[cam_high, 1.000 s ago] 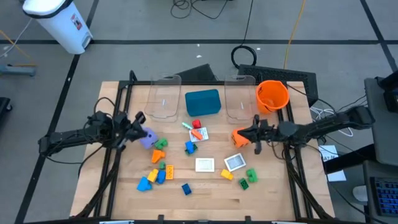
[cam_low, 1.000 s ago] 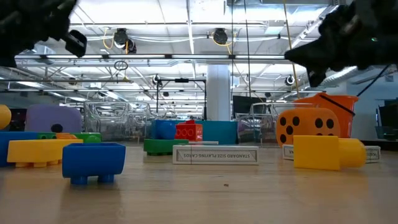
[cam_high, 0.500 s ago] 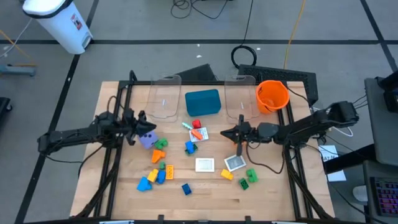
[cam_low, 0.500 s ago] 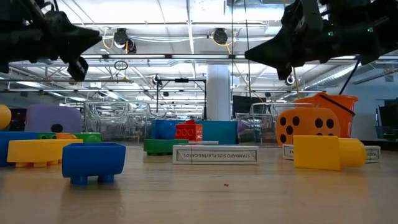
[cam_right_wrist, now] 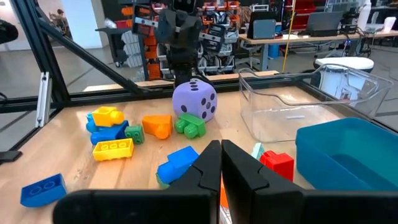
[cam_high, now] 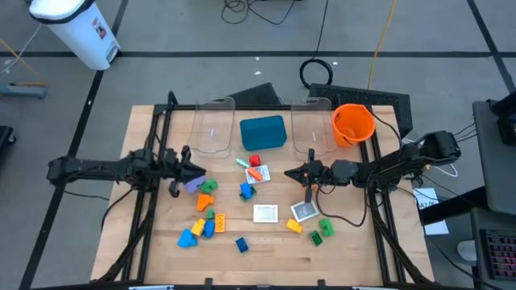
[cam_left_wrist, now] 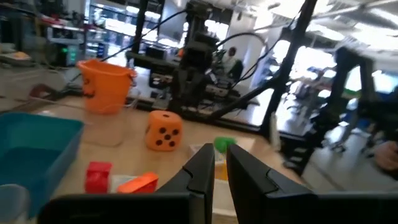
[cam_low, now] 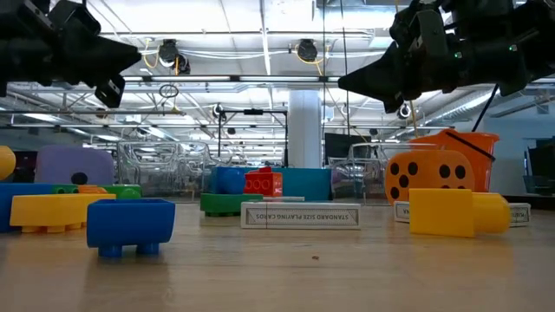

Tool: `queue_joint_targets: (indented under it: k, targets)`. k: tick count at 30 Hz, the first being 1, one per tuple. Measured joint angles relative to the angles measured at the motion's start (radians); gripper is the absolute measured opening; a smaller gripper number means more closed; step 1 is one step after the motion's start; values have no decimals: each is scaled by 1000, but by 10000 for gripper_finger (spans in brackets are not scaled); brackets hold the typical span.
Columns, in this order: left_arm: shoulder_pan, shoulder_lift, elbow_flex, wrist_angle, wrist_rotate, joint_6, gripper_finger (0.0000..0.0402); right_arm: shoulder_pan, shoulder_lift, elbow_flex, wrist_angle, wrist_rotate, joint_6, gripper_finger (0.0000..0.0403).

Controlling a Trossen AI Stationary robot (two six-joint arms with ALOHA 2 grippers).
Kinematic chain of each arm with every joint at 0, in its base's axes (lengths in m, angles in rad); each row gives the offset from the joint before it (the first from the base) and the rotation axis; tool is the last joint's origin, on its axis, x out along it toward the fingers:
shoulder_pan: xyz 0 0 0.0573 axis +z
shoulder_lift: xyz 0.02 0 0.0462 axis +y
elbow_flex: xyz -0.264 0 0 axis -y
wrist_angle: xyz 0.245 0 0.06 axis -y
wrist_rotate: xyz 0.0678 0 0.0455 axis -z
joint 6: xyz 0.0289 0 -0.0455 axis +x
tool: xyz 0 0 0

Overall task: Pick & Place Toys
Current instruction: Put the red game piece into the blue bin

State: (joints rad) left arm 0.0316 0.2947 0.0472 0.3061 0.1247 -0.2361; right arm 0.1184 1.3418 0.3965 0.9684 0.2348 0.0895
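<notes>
Hovering above the wooden table [cam_high: 161, 258], both dark grippers have their flat fingers pressed narrow together and carry nothing. The left gripper [cam_high: 196, 167] hangs at the left side, just beside the rounded purple die [cam_high: 190, 182] with its dark dots. The right gripper [cam_high: 290, 172] hangs right of centre, over the orange die [cam_low: 427, 179], a soft-cornered cube with black dots that it hides from above.

Scattered between them lie the toys: studded plastic bricks, a glossy red one [cam_high: 255, 161] near the teal tray [cam_high: 263, 132], a green one [cam_high: 209, 186] and an orange one [cam_high: 205, 201] by the purple die, a yellow brick [cam_high: 219, 221] and blue pieces [cam_high: 242, 244] nearer the front edge, more green bricks [cam_high: 322, 229] at the right. Two flat white boxes of playing cards [cam_high: 265, 213] lie near the middle, one with a framed picture [cam_high: 305, 211].

Two clear plastic bins [cam_high: 213, 126] with rounded corners flank the tray at the far side, and a smooth orange bucket [cam_high: 352, 123] sits at the far right corner.
</notes>
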Motion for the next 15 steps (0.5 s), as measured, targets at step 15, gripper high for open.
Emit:
queue_joint_targets:
  k: [15]
  targets:
    - [-130, 181, 256, -248, -249, 127, 47, 0, 0, 0, 0, -1, 3, 8]
